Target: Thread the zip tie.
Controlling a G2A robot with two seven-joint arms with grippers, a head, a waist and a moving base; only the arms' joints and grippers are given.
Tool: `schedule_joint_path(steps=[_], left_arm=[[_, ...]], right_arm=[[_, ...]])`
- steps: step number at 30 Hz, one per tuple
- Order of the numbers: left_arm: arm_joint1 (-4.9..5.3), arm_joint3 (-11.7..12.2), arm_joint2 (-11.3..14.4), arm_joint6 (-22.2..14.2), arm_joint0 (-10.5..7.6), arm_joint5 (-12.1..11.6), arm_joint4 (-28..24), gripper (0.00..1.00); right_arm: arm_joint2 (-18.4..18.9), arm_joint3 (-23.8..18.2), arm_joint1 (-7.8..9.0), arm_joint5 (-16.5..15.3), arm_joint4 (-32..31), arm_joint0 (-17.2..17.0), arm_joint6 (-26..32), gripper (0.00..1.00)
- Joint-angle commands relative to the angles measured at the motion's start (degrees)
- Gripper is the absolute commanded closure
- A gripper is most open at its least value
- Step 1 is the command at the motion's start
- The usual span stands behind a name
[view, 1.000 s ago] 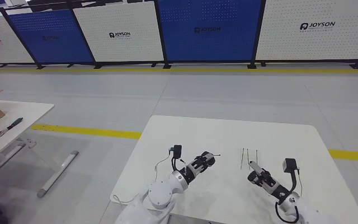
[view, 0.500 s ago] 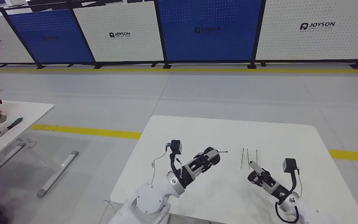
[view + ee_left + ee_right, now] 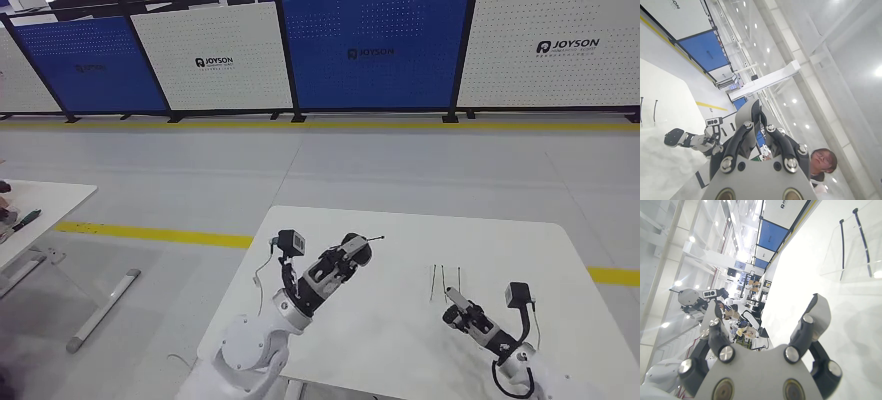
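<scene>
Table: a white table (image 3: 480,235) with rounded corners is carrying the plate and zip ties.
Clear plate: a see-through plate (image 3: 852,249) is lying directly on the tabletop, on the table's right half and around the middle of its depth.
Zip ties: thin black zip ties (image 3: 445,283) are lying side by side on the clear plate, apart from one another, heads pointing toward the far edge.
Corner mark: a black L-shaped mark (image 3: 700,180) is sitting flat on the floor beyond the table's edge.
</scene>
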Motion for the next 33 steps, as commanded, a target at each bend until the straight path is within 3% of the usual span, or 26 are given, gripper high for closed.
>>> schedule_joint_path(steps=[1, 6, 16, 20, 22, 26, 28, 33], left_arm=[[0.18, -0.9, -0.8, -2.9, 0.45, 0.5, -3.0, 1.00], [0.67, -1.6, -4.3, -11.6, 1.89, 1.1, -14.9, 1.00], [0.63, -1.6, -4.2, -11.1, 1.78, 1.0, -14.9, 1.00], [0.13, -3.7, -4.0, -6.7, 0.68, -4.0, -17.6, 1.00], [0.11, -4.5, -4.3, -6.7, 0.77, -4.9, -18.2, 1.00], [0.30, -5.4, -5.2, -7.3, 1.25, -4.0, -16.5, 1.00], [0.29, -5.7, -5.0, -8.0, 1.50, -3.5, -18.2, 1.00], [0.42, -4.0, -4.3, -9.0, 1.09, -1.5, -16.0, 1.00]], right_arm=[[0.0, 0.0, 0.00, 0.0, 0.0, 0.0, 0.0, 0.00], [0.0, 0.0, 0.00, 0.0, 0.0, 0.0, 0.0, 0.00], [0.0, 0.0, 0.00, 0.0, 0.0, 0.0, 0.0, 0.00], [0.0, 0.0, 0.00, 0.0, 0.0, 0.0, 0.0, 0.00], [0.0, 0.0, 0.00, 0.0, 0.0, 0.0, 0.0, 0.00], [0.0, 0.0, 0.00, 0.0, 0.0, 0.0, 0.0, 0.00], [0.0, 0.0, 0.00, 0.0, 0.0, 0.0, 0.0, 0.00], [0.0, 0.0, 0.00, 0.0, 0.0, 0.0, 0.0, 0.00]])
